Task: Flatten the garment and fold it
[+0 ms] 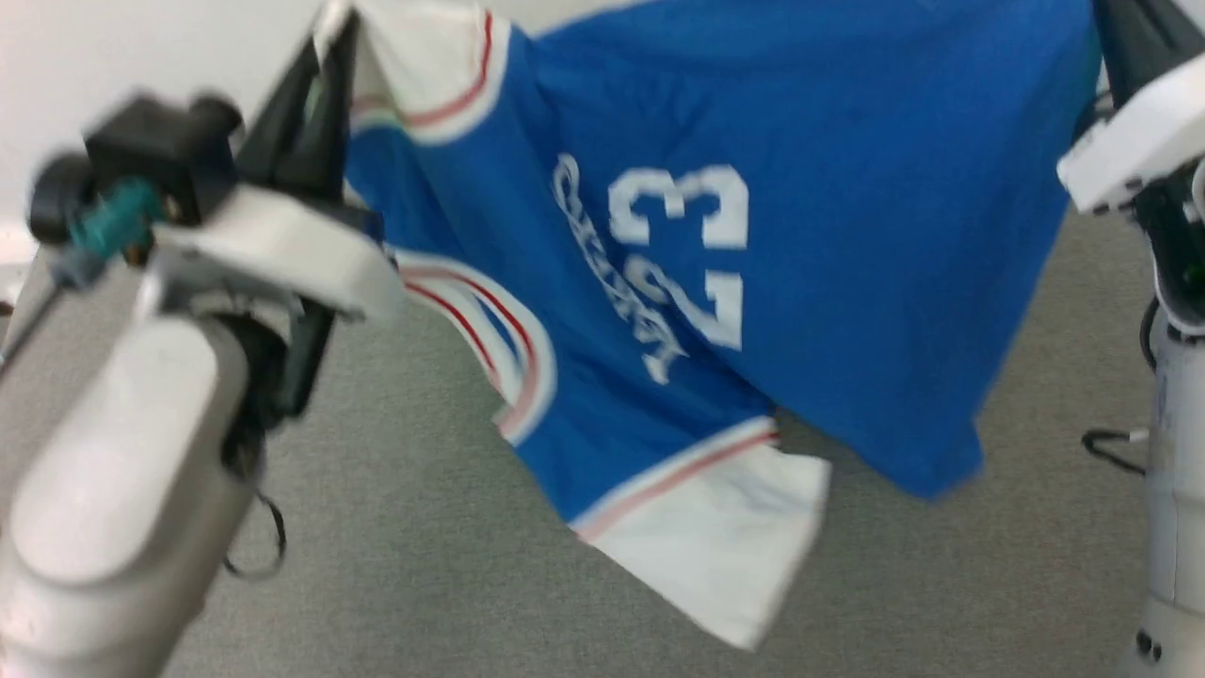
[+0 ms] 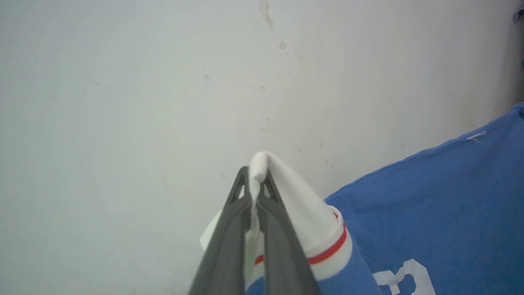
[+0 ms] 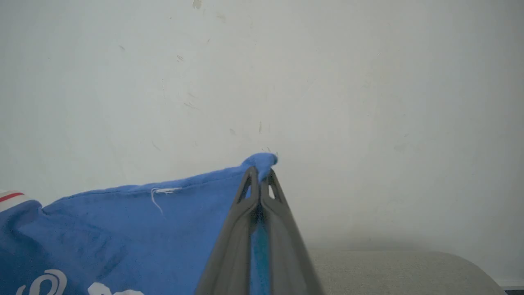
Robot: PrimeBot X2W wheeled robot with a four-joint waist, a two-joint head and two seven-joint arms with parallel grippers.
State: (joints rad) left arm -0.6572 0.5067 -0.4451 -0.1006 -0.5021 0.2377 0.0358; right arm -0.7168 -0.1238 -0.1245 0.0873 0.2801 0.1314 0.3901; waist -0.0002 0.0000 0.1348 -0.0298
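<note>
the garment hangs in the air above the grey surface, stretched sideways between both arms; the left gripper is clamped on a white sleeve tip, the right gripper on a blue corner, so laying it flat likely needs both lowering together

My left gripper pinches white sleeve of garment; my right gripper clamps blue corner. Cloth hangs between both, print facing me, other sleeve dangling below.

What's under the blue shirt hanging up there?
Under the blue shirt there is a grey surface, with a white sleeve dangling above it. What lies straight behind the cloth is covered.
</note>
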